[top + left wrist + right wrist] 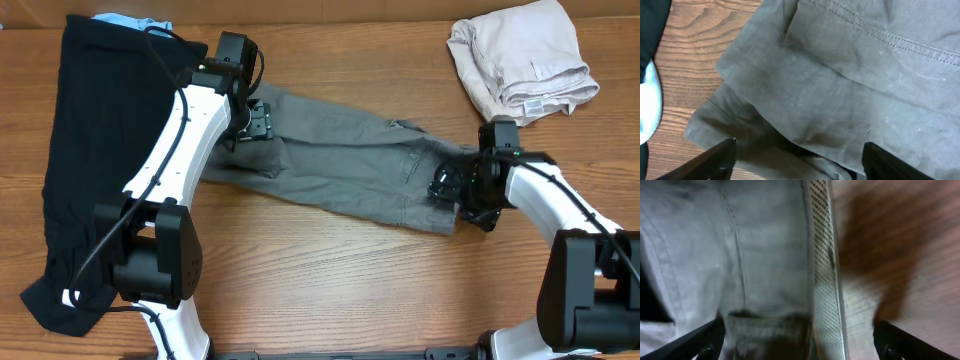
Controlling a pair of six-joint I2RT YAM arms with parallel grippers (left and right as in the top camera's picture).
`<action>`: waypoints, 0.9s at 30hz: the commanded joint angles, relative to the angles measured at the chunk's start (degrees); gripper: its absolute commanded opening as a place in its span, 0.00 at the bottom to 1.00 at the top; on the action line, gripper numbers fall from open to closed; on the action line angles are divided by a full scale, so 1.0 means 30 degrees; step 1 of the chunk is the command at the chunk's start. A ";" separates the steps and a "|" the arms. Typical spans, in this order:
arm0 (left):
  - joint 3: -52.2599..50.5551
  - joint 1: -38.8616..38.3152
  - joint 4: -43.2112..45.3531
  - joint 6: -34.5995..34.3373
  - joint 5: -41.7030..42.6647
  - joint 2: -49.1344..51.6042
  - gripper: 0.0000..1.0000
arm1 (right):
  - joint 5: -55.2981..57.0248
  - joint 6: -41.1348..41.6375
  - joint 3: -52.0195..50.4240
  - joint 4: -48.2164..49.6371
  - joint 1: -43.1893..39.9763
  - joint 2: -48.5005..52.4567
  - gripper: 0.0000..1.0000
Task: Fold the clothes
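The mid-grey shorts (350,165) lie stretched across the middle of the table, folded lengthwise. My left gripper (258,125) is open just above their left end; its wrist view shows layered grey cloth (840,90) between the spread fingers (797,160). My right gripper (452,190) is open over the right end at the waistband; its wrist view shows the whitish mesh lining (822,280) and a belt loop between the fingers (797,340). A long black garment (95,150) lies at the far left.
A folded beige garment (520,60) sits at the back right. A pale blue item (125,22) peeks out behind the black garment, and shows in the left wrist view (649,102). The wooden table (330,290) is bare in front.
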 commanded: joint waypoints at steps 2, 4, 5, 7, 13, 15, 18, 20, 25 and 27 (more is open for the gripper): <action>-0.0066 0.0197 0.0029 0.0226 0.0073 -0.0087 0.84 | -0.0277 0.0226 -0.1370 0.1588 0.0015 0.0168 0.98; -0.0066 0.0219 0.0044 0.0226 0.0066 -0.0087 0.85 | -0.0452 0.0729 -0.1661 0.2237 0.0007 0.0168 0.96; -0.0073 0.0211 0.0051 0.0219 0.0015 -0.0087 0.85 | -0.0882 0.0721 -0.1807 0.2703 0.0007 0.0168 0.93; -0.0066 0.0219 0.0022 0.0226 -0.0029 -0.0087 0.85 | -0.1530 0.0721 -0.2011 0.3330 0.0029 0.0168 0.87; -0.0073 0.0211 -0.0080 0.0597 -0.0597 -0.0087 0.94 | -0.1807 0.0699 -0.2368 0.3963 0.0022 0.0168 0.52; -0.0073 0.0219 -0.0117 0.0597 -0.0925 -0.0087 0.95 | -0.1807 0.0699 -0.2368 0.4080 0.0022 0.0168 0.38; -0.0073 0.0219 -0.0248 0.0597 -0.1151 -0.0087 0.94 | -0.1712 0.0627 -0.2361 0.4240 -0.0066 0.0168 0.07; -0.0066 0.0233 -0.0321 0.0597 -0.1151 -0.0087 0.92 | -0.1778 0.0641 -0.2324 0.4313 -0.0342 0.0168 0.04; -0.0066 0.0459 -0.0568 0.0597 -0.1129 -0.0087 0.93 | -0.2739 -0.0379 -0.1086 0.2229 -0.2448 -0.0364 0.04; -0.0066 0.0605 -0.0867 0.0590 -0.0976 -0.0087 0.93 | -0.2732 -0.1392 -0.0240 0.0583 -0.3446 -0.0743 0.04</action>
